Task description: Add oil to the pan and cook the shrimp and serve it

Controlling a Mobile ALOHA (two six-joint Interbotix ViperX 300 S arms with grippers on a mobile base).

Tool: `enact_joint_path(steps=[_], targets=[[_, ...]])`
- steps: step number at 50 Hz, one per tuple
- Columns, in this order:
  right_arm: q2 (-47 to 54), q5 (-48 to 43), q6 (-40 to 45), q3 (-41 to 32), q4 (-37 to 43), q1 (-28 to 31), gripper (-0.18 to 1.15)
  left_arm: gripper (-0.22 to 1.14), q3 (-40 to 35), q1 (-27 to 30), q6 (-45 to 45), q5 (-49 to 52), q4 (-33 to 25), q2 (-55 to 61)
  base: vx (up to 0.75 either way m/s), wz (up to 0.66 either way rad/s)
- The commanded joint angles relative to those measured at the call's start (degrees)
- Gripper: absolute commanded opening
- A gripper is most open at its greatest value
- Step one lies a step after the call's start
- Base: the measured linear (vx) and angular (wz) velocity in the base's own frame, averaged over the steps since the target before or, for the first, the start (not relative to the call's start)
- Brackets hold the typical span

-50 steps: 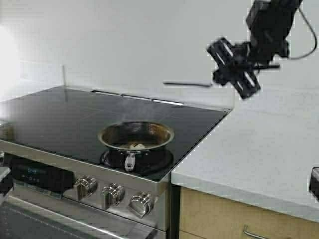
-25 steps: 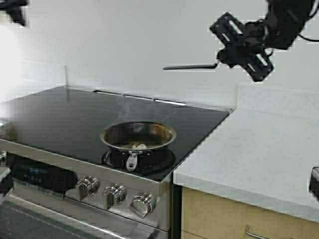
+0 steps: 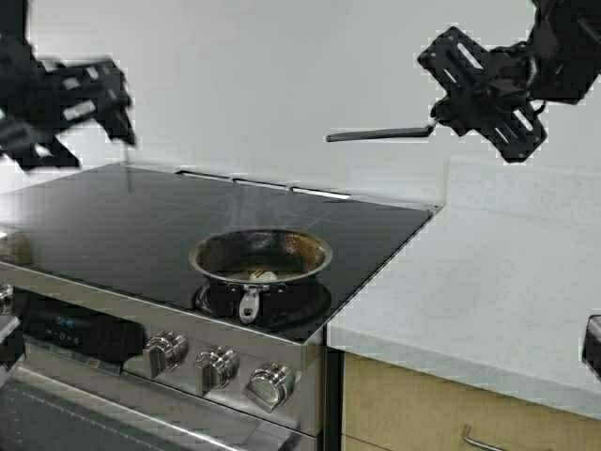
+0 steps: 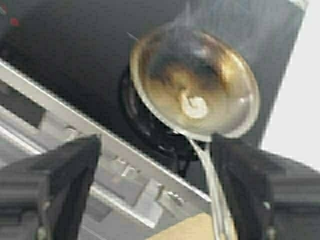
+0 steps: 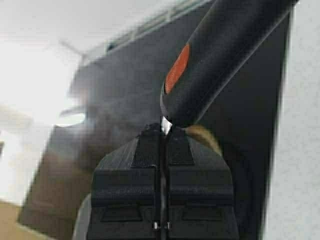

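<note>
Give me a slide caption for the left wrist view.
Open left end effector above the smoking pan holding one curled shrimp.

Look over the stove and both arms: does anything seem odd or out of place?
The pan is smoking, with one shrimp on its brown-stained base. The right gripper holds a dark utensil high over the stove's right side, near the pan. The left gripper is open and empty. Nothing looks spilled.
</note>
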Motion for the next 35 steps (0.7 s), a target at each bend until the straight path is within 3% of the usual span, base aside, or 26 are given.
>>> enact_joint_path(steps=[1,9,17,35], targets=[[-1.85,-0.88,-0.35,-0.53,0.09,0.00,0.08,0.98,-1.85,-0.35,-5.98,-8.79,6.42,9.23,0.00,0.00],[-1.93,-0.88,-0.62,-0.70,0.18,0.00,0.08,0.98,-5.89,-0.44,-16.88,-20.13,15.91,24.61,0.00,0.00],[-1.93,-0.88,-1.41,-0.79,0.18,-0.09,0.08,0.98,-11.87,-0.35,-26.02,-29.71,21.18,38.85,0.00,0.00],[-2.02,-0.88,-1.85,-0.88,0.18,0.00,0.08,0.98,-25.31,-0.44,-40.78,-35.68,31.55,55.46,0.00,0.00]])
